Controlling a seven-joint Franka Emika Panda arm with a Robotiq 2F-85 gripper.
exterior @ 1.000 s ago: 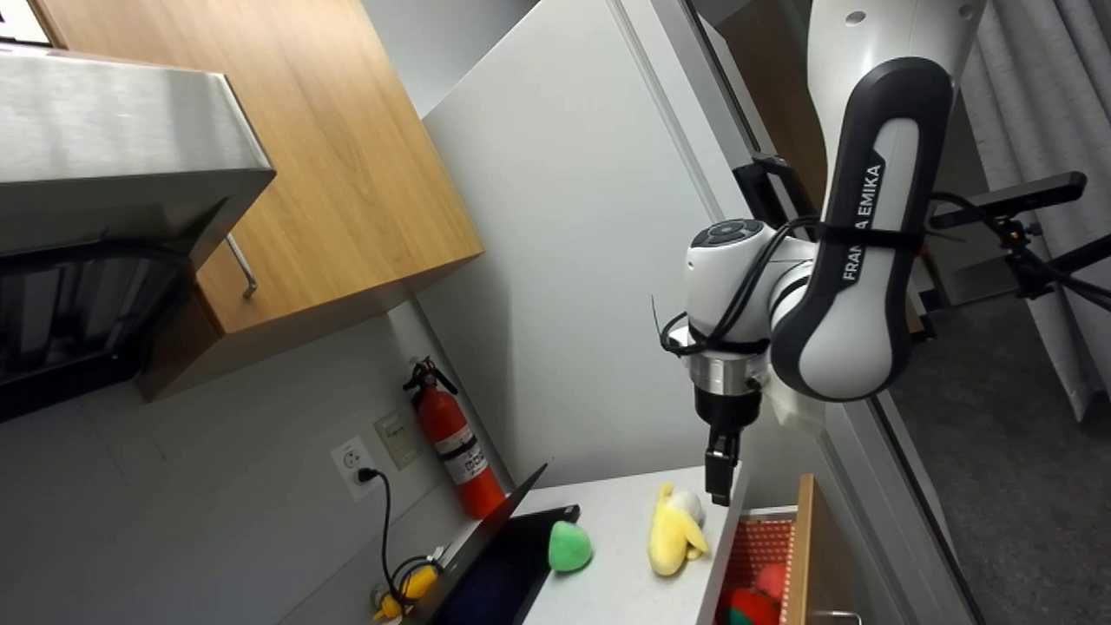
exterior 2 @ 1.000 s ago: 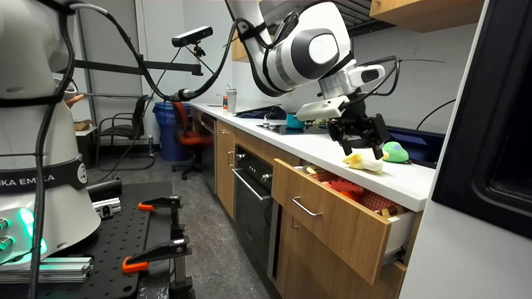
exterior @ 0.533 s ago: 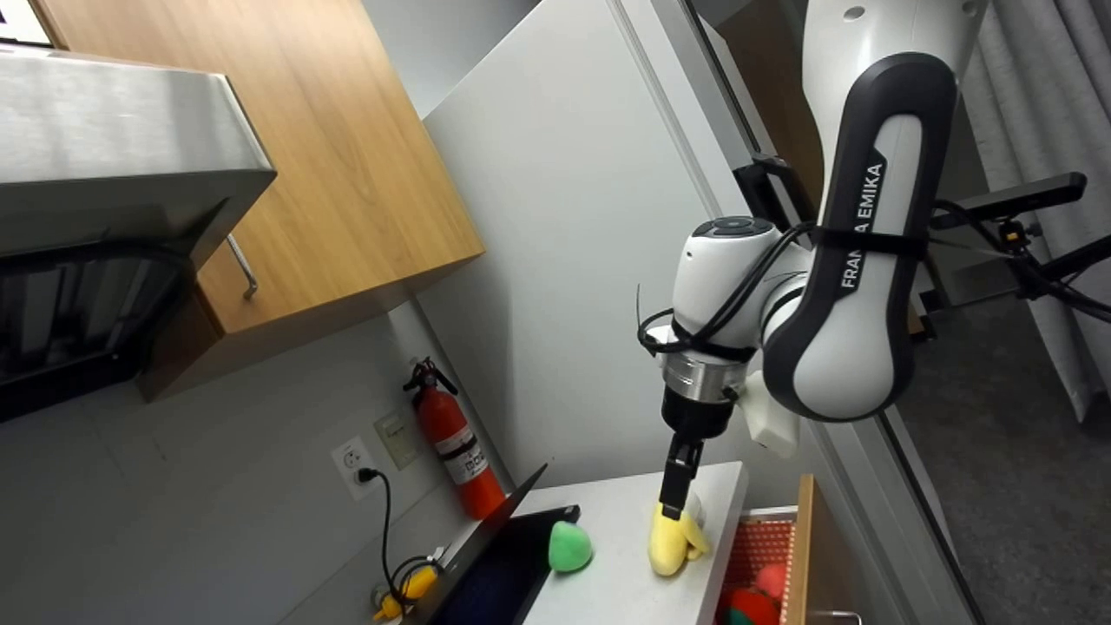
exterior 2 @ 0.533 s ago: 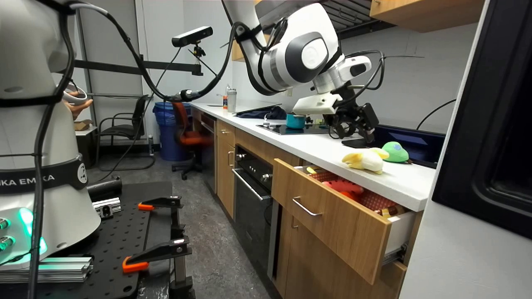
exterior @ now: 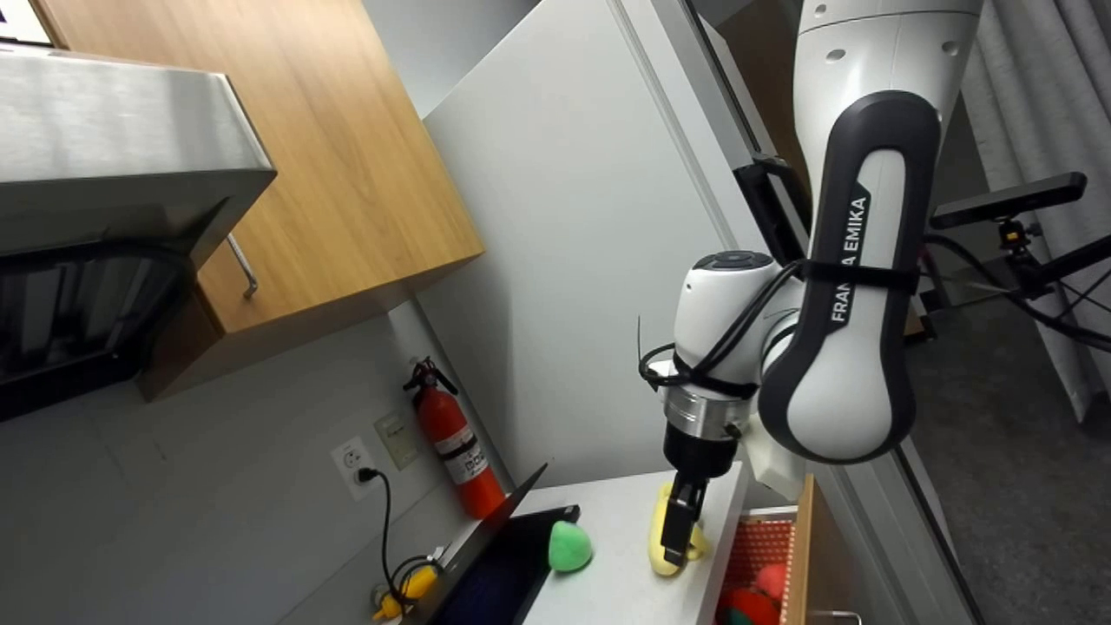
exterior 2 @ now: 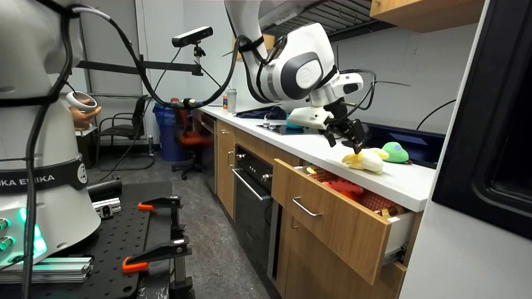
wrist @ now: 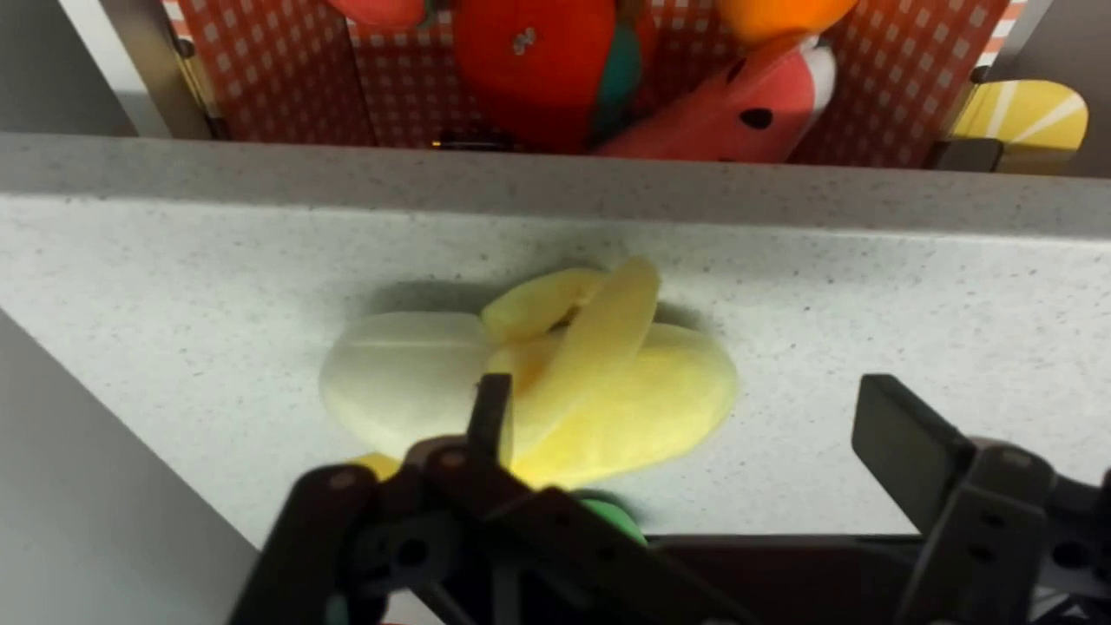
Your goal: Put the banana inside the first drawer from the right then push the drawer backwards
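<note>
The banana [exterior 2: 368,161] is a stubby yellow plush with a pale white end and peeled flaps. It lies on the white counter beside the open drawer [exterior 2: 328,220], and shows in the wrist view [wrist: 642,399]. My gripper [wrist: 692,412] is open and empty. In the wrist view one finger [wrist: 492,417] overlaps the banana's middle, and the other stands past its yellow end. In an exterior view the gripper [exterior: 677,547] partly covers the banana [exterior: 657,538]; in an exterior view it [exterior 2: 345,145] is left of and above it. The drawer's wooden front [exterior: 803,555] is pulled out.
A green ball-like plush [exterior 2: 395,152] sits behind the banana, near a dark open case [exterior: 529,538]. The drawer holds a red plush [wrist: 538,69] and a watermelon-like plush [wrist: 738,113]. The counter's front edge [wrist: 555,182] runs between banana and drawer. A wall [exterior: 590,304] stands beside the counter.
My open gripper has moved left in both exterior views, away from the counter edge, then lower beside the banana in the last half second. The banana and drawer have not moved.
</note>
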